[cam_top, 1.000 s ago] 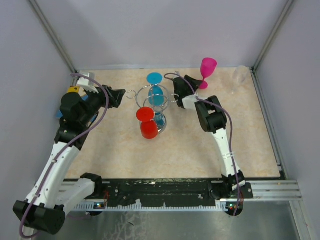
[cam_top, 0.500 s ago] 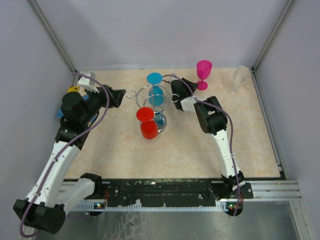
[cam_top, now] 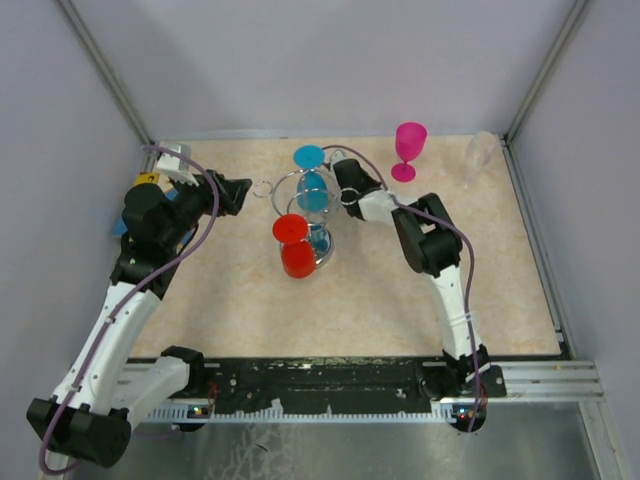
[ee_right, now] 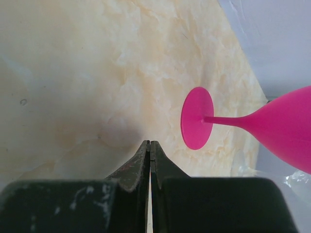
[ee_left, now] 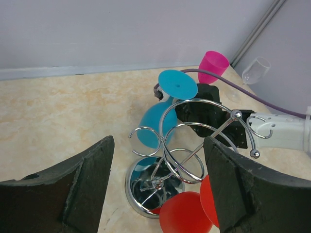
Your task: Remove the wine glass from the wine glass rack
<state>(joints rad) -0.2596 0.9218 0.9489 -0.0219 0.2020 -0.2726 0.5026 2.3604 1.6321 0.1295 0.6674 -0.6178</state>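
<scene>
The pink wine glass (cam_top: 408,150) stands upright on the bench (cam_top: 250,300), off the wine glass rack (ee_left: 137,184). It is just ahead of the right fingers (ee_right: 149,142) and does not touch them. It looks light, stiff and easy to tip, so the thin stem is the best place to hold. Its cup looks empty. The right fingers are pressed together with nothing between them. The left fingers (ee_left: 158,145) are spread wide, and in front of them a blue glass (ee_left: 154,127) and a red glass (ee_left: 184,213) hang upside down on the rack.
</scene>
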